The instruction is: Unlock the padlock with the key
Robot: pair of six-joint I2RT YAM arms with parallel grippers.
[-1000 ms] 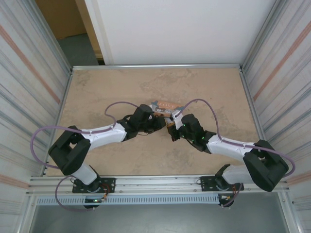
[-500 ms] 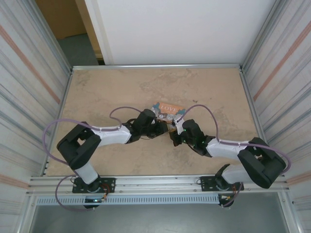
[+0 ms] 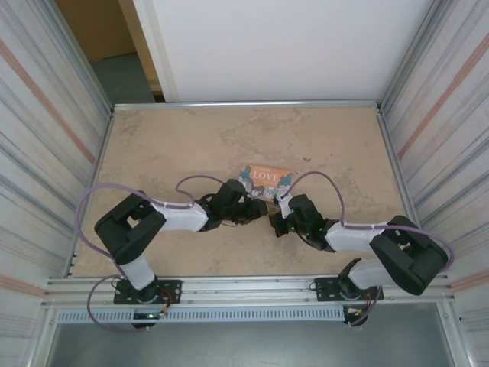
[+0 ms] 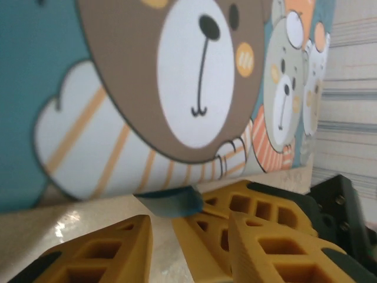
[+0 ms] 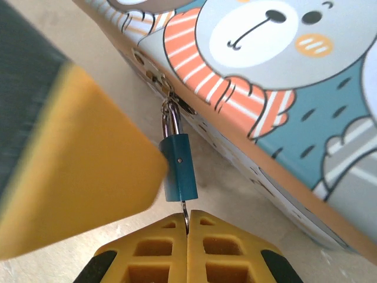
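Note:
A small blue padlock hangs by its silver shackle from the hasp of a bear-printed box. The key sticks out of the padlock's underside. My right gripper is shut on the key's head, just below the lock. One finger of my left gripper stands close against the padlock's left side. In the left wrist view the padlock lies just beyond my left gripper, whose fingers are apart and grip nothing. The right gripper's fingers reach in between them. From above, both grippers, left and right, meet at the box's near edge.
The box lies flat mid-table with its "LOVE" lid up. Metal rails border the beige tabletop. Corrugated walls rise on both sides. Purple cables loop over both arms.
My left gripper has opened, and its fingers have come off the padlock. Both grippers have shifted a little toward the near edge. The box has settled flatter.

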